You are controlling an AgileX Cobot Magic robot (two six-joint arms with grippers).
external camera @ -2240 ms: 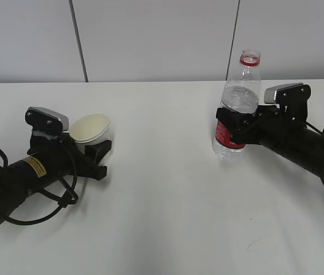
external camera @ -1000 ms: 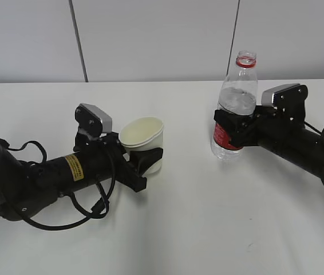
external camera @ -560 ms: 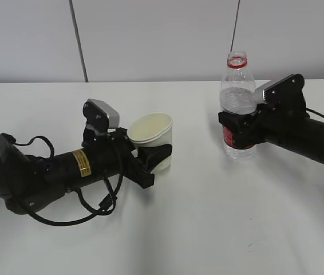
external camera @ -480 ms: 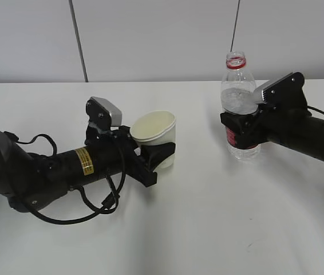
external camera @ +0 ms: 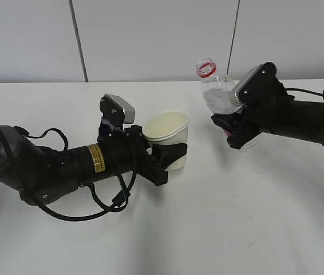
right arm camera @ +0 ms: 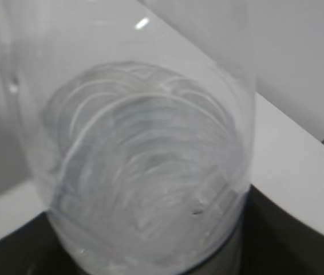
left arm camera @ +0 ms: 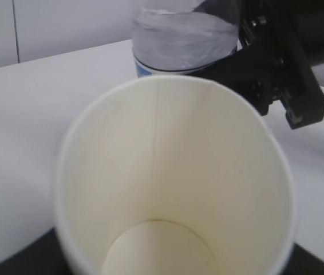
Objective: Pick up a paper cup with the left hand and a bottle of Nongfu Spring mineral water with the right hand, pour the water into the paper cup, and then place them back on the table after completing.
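The left hand's pincer [external camera: 170, 160] pinches the paper cup [external camera: 168, 137] upright, mouth up and empty inside, held over the white counter [external camera: 219, 217]. To that pincer's right, well apart, the right hand's pincer [external camera: 230, 125] is clamped around the bottle [external camera: 214, 94], which tilts with its open, red-ringed neck leaning toward the cup. Water [right arm camera: 145, 172] sits in the bottle's body, short of the neck.

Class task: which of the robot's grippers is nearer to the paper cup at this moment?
Left. The left hand is clamped on the paper cup itself, while the right hand holds the tilted bottle off to the cup's right, apart from it.
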